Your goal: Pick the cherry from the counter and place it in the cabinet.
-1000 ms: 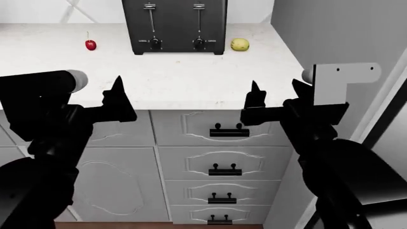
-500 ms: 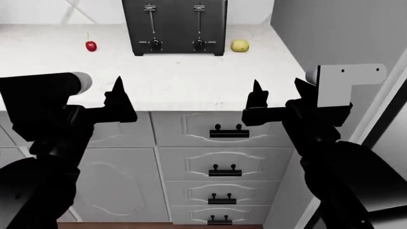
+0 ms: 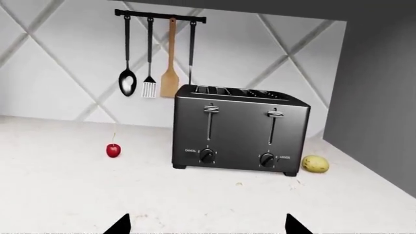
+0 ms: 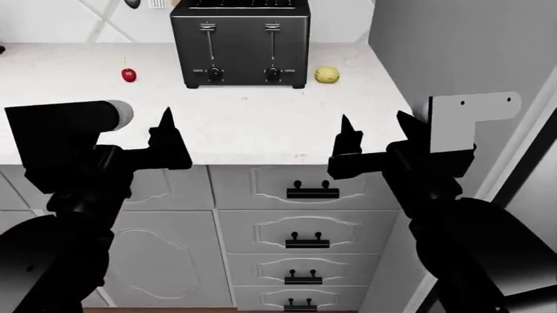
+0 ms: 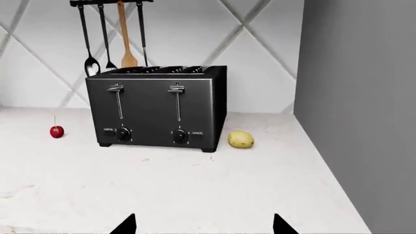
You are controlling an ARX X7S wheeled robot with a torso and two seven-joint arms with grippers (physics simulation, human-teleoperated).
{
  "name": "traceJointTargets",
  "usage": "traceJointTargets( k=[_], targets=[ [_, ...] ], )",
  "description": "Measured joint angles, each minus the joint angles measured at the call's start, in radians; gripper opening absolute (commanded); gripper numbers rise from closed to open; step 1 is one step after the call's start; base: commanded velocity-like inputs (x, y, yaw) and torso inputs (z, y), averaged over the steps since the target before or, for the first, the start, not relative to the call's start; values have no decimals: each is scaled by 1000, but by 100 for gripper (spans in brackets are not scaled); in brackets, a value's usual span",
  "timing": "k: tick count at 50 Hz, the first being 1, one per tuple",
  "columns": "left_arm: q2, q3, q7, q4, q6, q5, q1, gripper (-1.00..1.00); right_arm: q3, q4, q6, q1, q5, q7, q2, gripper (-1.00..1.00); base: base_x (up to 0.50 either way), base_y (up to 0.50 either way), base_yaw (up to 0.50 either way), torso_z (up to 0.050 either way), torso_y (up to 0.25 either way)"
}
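The cherry (image 4: 129,75), tiny and red with a thin stem, lies on the white counter (image 4: 252,124) left of the toaster. It also shows in the left wrist view, cherry (image 3: 114,150), and in the right wrist view, cherry (image 5: 57,131). My left gripper (image 4: 139,130) hovers over the counter's front edge, well short of the cherry, open and empty. My right gripper (image 4: 376,127) hangs open and empty at the front right. The wrist views show only the fingertips of the left gripper (image 3: 206,226) and the right gripper (image 5: 202,225), spread wide. A white cabinet door (image 4: 161,248) under the counter is shut.
A black toaster (image 4: 241,45) stands at the back middle, with a yellow-green fruit (image 4: 327,75) at its right. Utensils (image 3: 149,73) hang on a wall rail behind. A tall grey panel (image 4: 461,45) bounds the counter's right end. Drawers (image 4: 304,228) with black handles sit below.
The counter, toaster and cherry sit lower in the head view than before, and more of the toaster shows. Both grippers keep about the same place in the picture and stay open.
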Motion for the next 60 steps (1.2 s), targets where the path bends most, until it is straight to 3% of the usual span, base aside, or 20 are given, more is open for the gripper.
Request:
traceJointTargets(
  k=[17, 60],
  targets=[
    [-1, 0, -11, 3, 1, -17, 3, 100, 0, -6, 5, -9, 24, 7, 7, 100, 0, 9, 0, 35, 0],
    [-8, -9, -37, 5, 3, -58, 11, 100, 5, -2, 10, -12, 78, 33, 15, 100, 23, 490, 0, 0, 0]
  ],
)
